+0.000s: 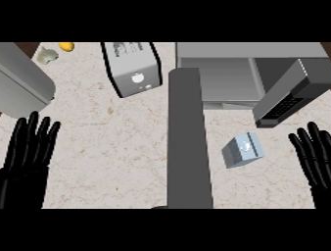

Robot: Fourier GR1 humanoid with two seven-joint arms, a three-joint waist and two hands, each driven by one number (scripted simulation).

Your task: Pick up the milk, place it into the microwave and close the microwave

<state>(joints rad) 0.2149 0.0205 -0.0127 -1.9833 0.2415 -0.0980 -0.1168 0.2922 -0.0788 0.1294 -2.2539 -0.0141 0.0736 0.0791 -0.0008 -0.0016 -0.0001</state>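
The milk (241, 151) is a small blue-grey carton on the marble counter, in front of the microwave. The microwave (226, 73) stands at the back right with its door (288, 95) swung open toward the front, at the left of the opening, and its grey inside shows nothing in it. My right hand (321, 159) is open, fingers up, at the lower right, to the right of the milk and apart from it. My left hand (24, 157) is open too, fingers up, at the lower left, far from the milk.
A toaster (130, 68) stands at the back centre. A grey slanted appliance (13, 78) fills the back left, with a yellow item (65, 47) and a pale item (46, 56) behind it. The microwave's dark grey open door (188, 137) runs down the middle of the view.
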